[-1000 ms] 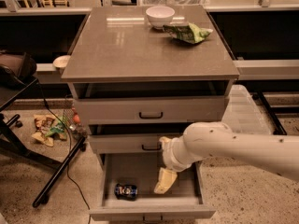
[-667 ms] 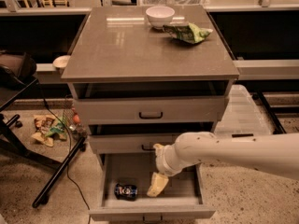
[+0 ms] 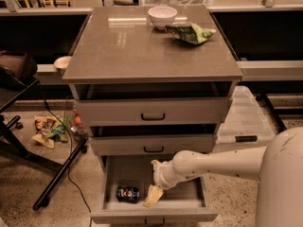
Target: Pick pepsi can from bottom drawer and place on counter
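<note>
1. The gripper point(image 3: 153, 197) hangs inside the open bottom drawer point(image 3: 154, 217), pointing down near the drawer floor. The claw is spread wide. It holds nothing that can be seen.
2. Just to the claw's left, a little apart from it, the pepsi can point(image 3: 128, 193) lies on its side on the drawer floor, its blue label facing up.
3. Around and below the claw is the bottom drawer itself, pulled out, with its grey front panel nearest the camera.
4. Up and to the right of the claw, the pale arm point(image 3: 218, 162) runs from the wrist over the drawer's right side to the robot's bulky body at the frame's right edge.
5. Directly above the claw sits the middle drawer point(image 3: 154, 145), and above that the top drawer point(image 3: 152, 111), each with a black handle and each slightly ajar.
6. Well above the claw, the counter point(image 3: 142, 46) caps the cabinet. At its far edge stand a white bowl point(image 3: 162, 16) and, just right of the bowl, a green snack bag point(image 3: 190, 32).
7. Far to the claw's left, wrappers point(image 3: 47, 129) lie scattered on the speckled floor beside a black stand leg point(image 3: 57, 178).
</note>
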